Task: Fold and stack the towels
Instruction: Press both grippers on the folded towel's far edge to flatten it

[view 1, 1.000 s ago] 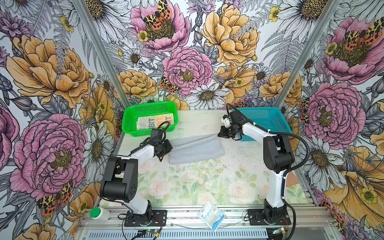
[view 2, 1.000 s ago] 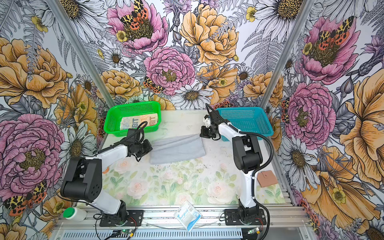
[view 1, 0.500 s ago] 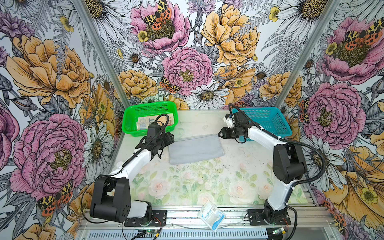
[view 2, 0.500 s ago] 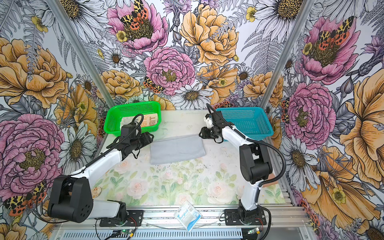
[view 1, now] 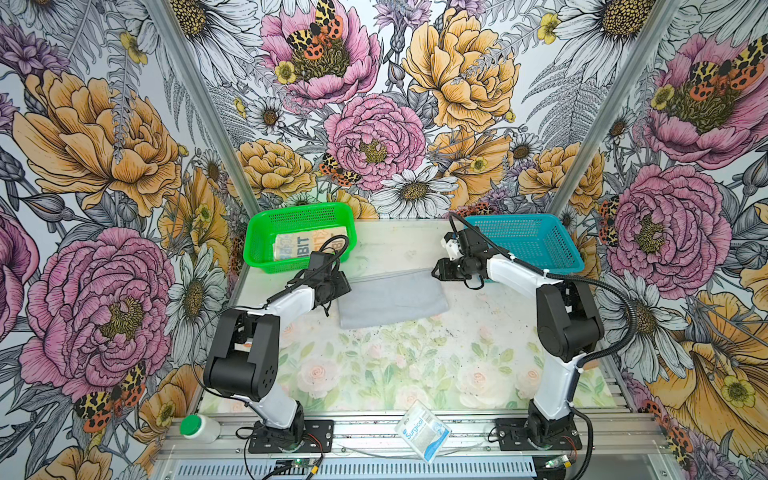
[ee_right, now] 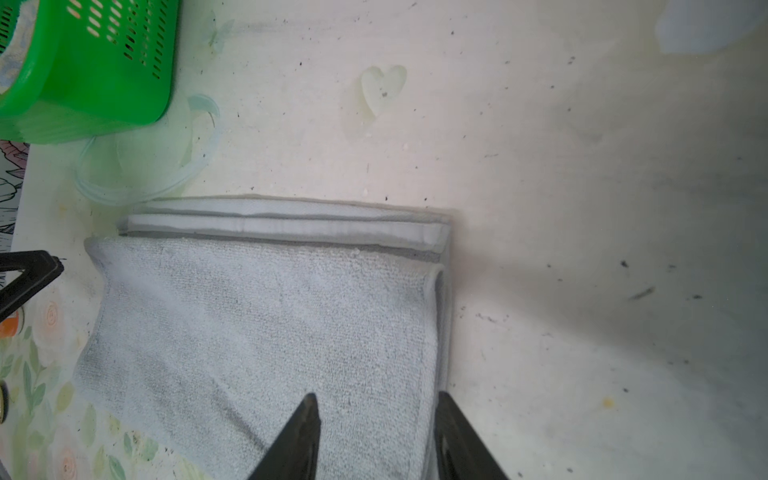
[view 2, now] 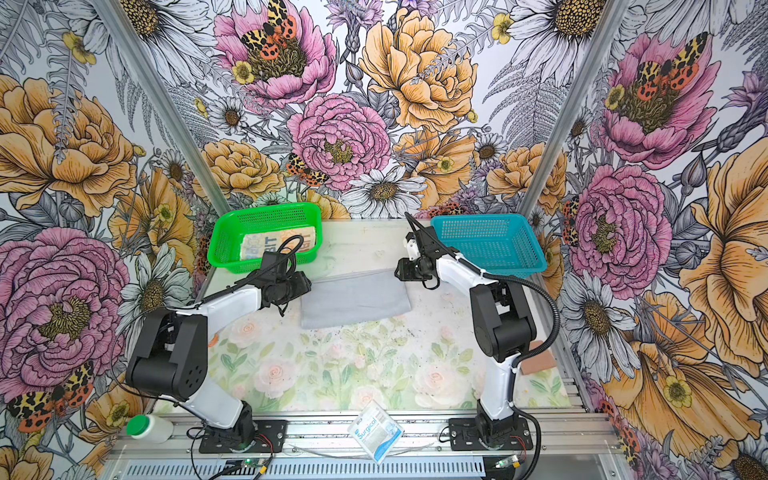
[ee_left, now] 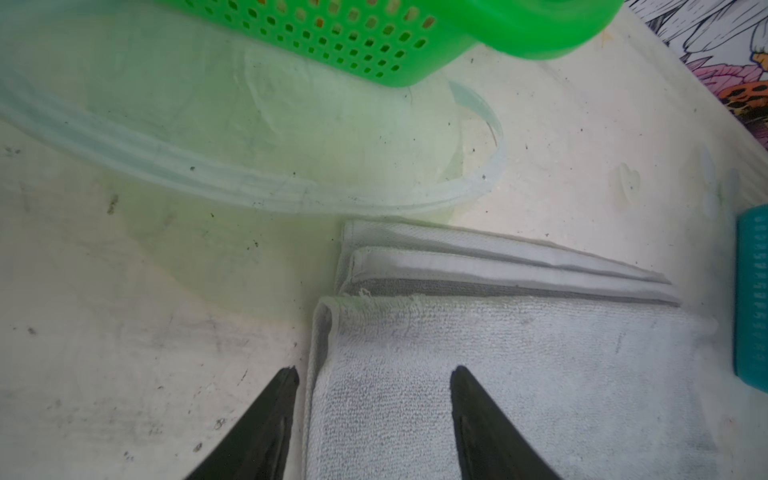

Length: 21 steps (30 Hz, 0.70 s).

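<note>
Folded grey towel (view 1: 392,301) flat on the table (view 1: 415,365). The left gripper (ee_left: 374,370) and right gripper (ee_right: 377,395), jaws spread, each straddle an opposite short edge (neither pinches cloth). The RABBIT towel (view 1: 291,249) lies in the green basket (view 1: 299,214).

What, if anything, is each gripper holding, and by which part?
Nothing is held. The left gripper and the right gripper both stand open, one at each end of the folded grey towel, which lies flat.

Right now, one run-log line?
grey towel: folded, lying flat | left hand: open over its edge | right hand: open over opposite edge | RABBIT towel: in green basket
</note>
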### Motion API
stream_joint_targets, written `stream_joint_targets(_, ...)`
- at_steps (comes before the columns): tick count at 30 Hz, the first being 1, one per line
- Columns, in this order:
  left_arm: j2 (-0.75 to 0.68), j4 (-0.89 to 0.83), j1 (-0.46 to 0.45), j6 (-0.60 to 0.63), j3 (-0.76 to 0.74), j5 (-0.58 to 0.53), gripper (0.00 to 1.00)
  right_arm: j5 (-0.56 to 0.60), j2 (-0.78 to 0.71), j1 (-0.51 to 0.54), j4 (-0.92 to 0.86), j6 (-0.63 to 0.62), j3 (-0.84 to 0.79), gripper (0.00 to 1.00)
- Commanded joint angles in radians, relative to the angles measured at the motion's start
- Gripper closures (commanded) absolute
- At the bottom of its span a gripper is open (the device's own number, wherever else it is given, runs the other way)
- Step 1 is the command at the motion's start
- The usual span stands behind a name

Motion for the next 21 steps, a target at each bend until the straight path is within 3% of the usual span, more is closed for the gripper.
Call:
stream_joint_targets(1,0.028,0.022,0.007,0.017,0.026,-0.022,0.44,0.021,0.049,-0.009,0.028,-0.008,0.06,0.53)
stream_joint_targets(13,0.099,0.025,0.004,0.017,0.079,-0.024,0.5,-0.007,0.145,-0.011,0.028,-0.01,0.127,0.53)
stream_joint_targets(15,0.105,0.029,0.004,0.02,0.088,-0.02,0.57,-0.008,0.154,-0.012,0.028,-0.011,0.132,0.53)
stream_joint_targets(21,0.109,0.031,0.004,0.026,0.103,-0.005,0.94,-0.018,0.189,-0.011,0.028,-0.018,0.164,0.53)
